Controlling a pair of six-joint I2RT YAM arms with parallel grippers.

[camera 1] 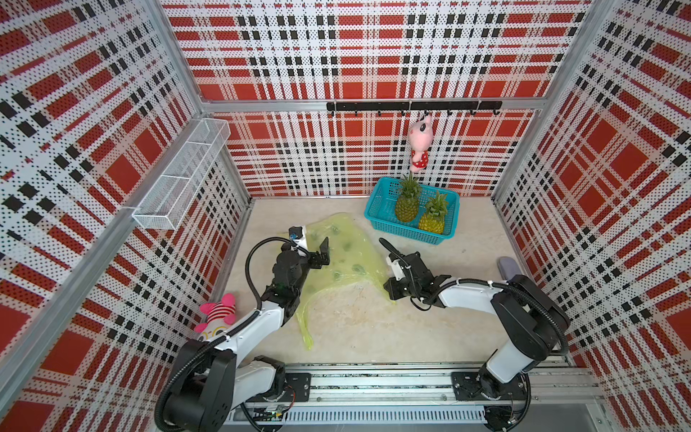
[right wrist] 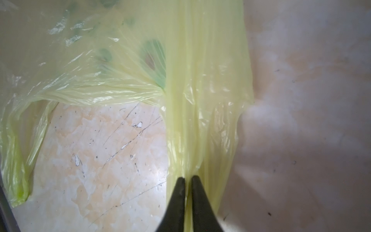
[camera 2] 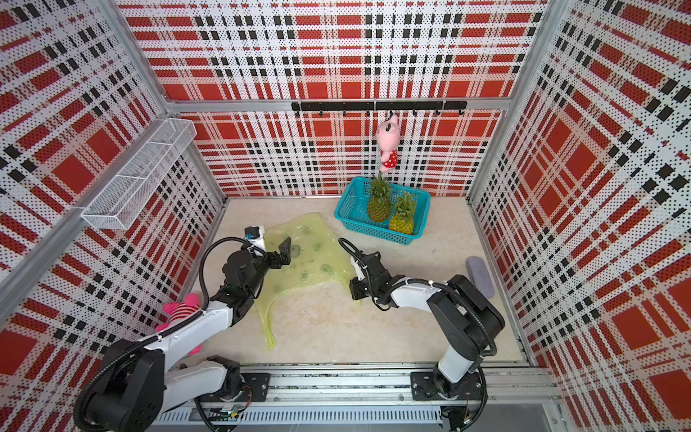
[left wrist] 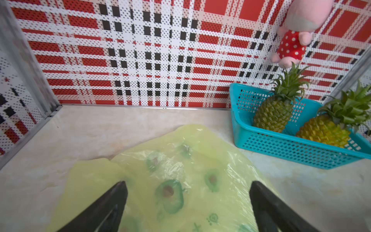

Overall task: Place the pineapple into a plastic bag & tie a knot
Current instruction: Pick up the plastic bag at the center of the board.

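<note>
One view, right wrist, shows right pincer (right wrist: 187,179) clamping plastic bag (right wrist: 202,96); left pincer (left wrist: 187,183) apart.

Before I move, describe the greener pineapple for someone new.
At the back wall, under the hanging pink plush, sits a teal basket. In it, the green pineapple is nearer the wall. Its skin is dark green; the yellow pineapple beside it is bright.
</note>
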